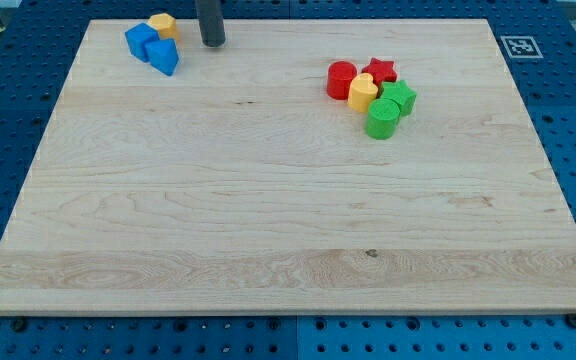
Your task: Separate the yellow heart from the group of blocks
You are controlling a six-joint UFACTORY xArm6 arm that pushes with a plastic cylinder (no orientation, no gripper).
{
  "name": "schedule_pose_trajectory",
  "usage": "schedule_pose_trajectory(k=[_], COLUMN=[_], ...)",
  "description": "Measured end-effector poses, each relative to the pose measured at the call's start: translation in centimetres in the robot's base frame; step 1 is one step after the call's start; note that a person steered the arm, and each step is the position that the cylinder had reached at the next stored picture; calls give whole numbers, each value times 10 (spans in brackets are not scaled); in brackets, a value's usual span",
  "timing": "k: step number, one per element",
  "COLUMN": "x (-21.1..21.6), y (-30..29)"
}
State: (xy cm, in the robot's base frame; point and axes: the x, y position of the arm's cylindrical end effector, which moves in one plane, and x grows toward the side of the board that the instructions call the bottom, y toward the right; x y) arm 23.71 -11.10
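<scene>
The yellow heart sits in a tight group at the view's upper right. It touches a red cylinder on its left, a red star above, a green star on its right and a green cylinder below. My tip is at the view's top left of centre, far to the left of that group. It stands just right of a yellow block, a blue cube and a blue triangular block.
The wooden board lies on a blue pegboard table. A black-and-white marker tag is by the board's top right corner.
</scene>
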Motion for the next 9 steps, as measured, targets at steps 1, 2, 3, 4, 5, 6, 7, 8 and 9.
schedule_pose_trajectory(k=[1, 2, 3, 4, 5, 6, 7, 8, 9], x=[0, 0, 8, 10, 20, 21, 24, 36, 46], y=[0, 32, 102, 146, 183, 194, 198, 206, 212])
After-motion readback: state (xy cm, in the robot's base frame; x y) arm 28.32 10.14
